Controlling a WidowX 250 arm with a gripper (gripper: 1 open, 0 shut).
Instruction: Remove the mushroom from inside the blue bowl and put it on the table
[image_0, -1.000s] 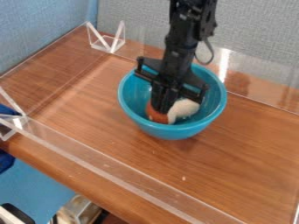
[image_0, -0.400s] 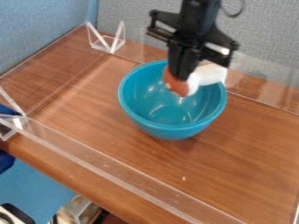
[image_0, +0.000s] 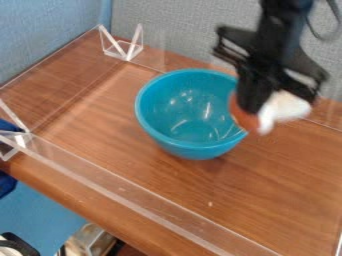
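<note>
Right of the glossy turquoise-blue bowl (image_0: 195, 116), black gripper (image_0: 262, 108) clamps small white-stemmed toy mushroom (image_0: 278, 110) above reddish-brown wood-grain table (image_0: 94, 110).

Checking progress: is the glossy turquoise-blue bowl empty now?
Empty. The glossy turquoise-blue bowl shows only bare interior; the small white-stemmed toy mushroom hangs right of its rim.

One raised camera looks diagonally down across the table (image_0: 94, 110) from its near corner.

Arm enters from top right, wrist vertical, gripper (image_0: 265, 106) pointing straight down, just right of the bowl (image_0: 187, 125) rim. Jaws clamped on the mushroom (image_0: 278, 109). Motion-blurred; fingertip detail unreadable.
</note>
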